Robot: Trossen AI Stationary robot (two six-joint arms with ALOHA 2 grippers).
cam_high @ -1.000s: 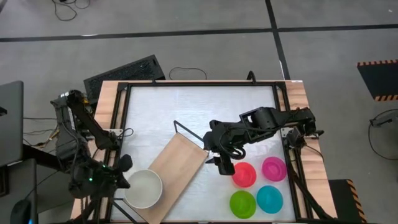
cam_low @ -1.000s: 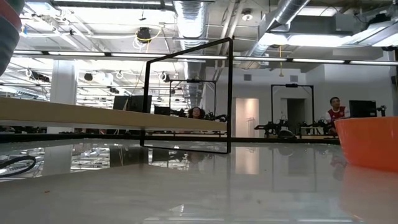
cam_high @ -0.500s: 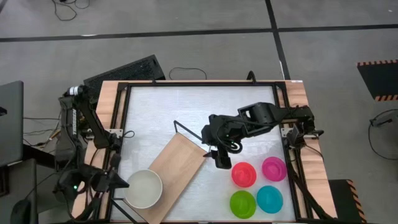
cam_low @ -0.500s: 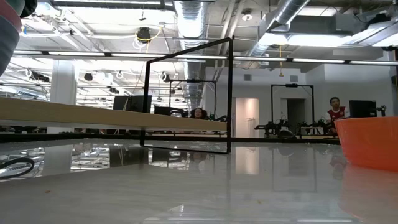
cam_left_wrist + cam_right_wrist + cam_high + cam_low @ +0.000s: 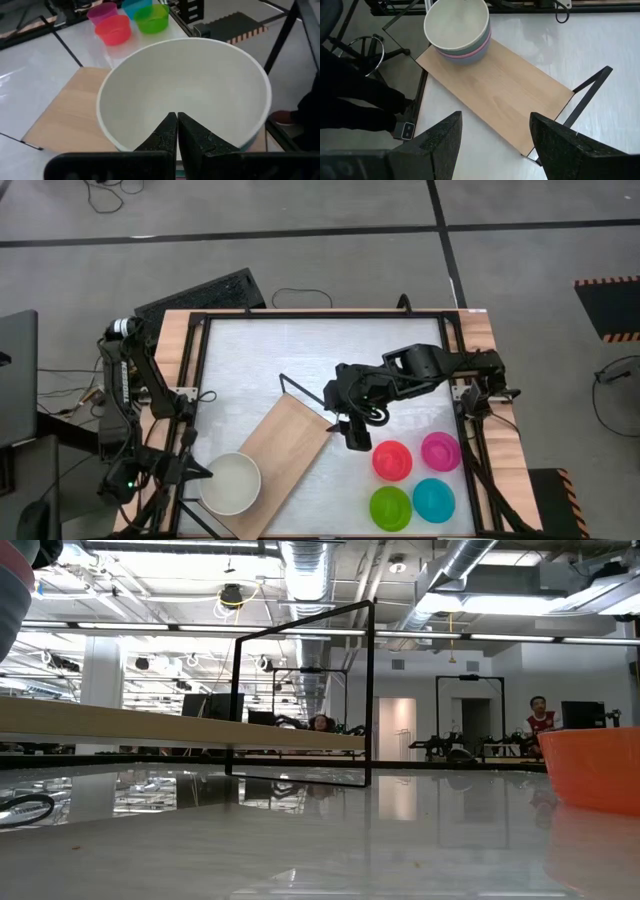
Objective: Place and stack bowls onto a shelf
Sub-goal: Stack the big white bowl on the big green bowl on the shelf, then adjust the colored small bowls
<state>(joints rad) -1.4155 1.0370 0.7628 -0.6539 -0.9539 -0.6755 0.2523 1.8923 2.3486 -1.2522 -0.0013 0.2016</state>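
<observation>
At seven o'clock on the white worktop [image 5: 320,360], the cream-white bowl [image 5: 231,483] tops a stack of bowls standing on the end of the shelf [image 5: 285,452], a light-wood board that runs diagonally up toward the worktop's middle, its black wire frame [image 5: 300,394] rising at the one o'clock end. In the right wrist view, pink and pale blue rims show beneath the cream-white bowl [image 5: 457,22]; the lower bowls cannot be told apart further. The left pincer [image 5: 177,131] hangs just at the near rim of that top bowl, its fingers pressed together with nothing between them. The right pincer [image 5: 357,436] sits near the worktop's centre, just beyond the shelf's framed end, its fingers [image 5: 435,140] spread wide and empty over the board. At five o'clock four single bowls form a square on the worktop: red bowl [image 5: 392,461] and magenta bowl [image 5: 440,451] toward the centre, lime green bowl [image 5: 391,506] and cyan bowl [image 5: 433,499] at the near edge. The red bowl lies nearest the right pincer, though apart from it.
</observation>
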